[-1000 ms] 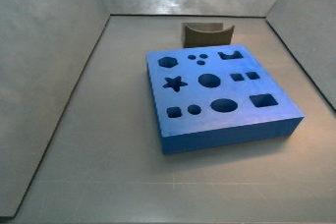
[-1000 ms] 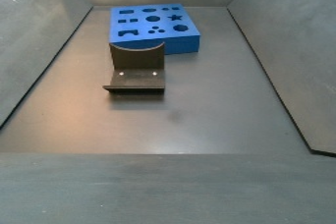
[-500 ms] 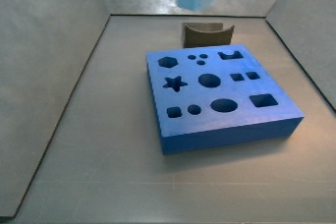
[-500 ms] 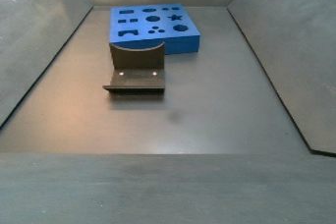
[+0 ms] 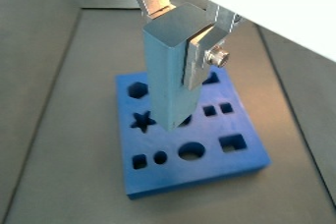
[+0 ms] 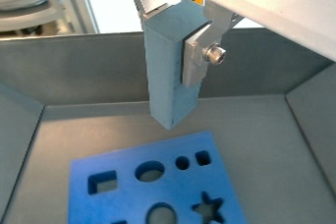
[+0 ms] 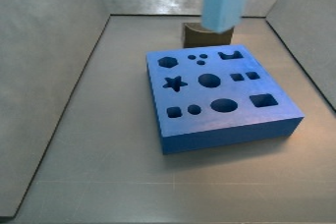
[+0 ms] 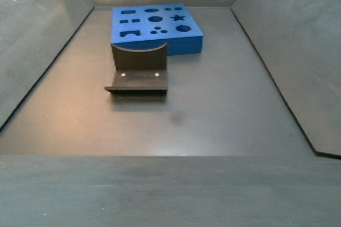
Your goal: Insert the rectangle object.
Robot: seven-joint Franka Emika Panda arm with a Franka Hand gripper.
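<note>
- Since a moment ago, the rectangle object (image 7: 225,0) has dropped lower and moved right.
- It hangs upright above the far edge of the blue board (image 7: 223,98).
- The gripper (image 5: 184,24) squeezes its top, so pushing it in comes next.

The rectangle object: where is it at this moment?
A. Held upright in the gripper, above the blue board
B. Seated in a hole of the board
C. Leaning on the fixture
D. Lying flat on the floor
A: in a wrist view the rectangle object hangs upright between the fingers of the gripper, its lower end clear of the blue board.
</note>
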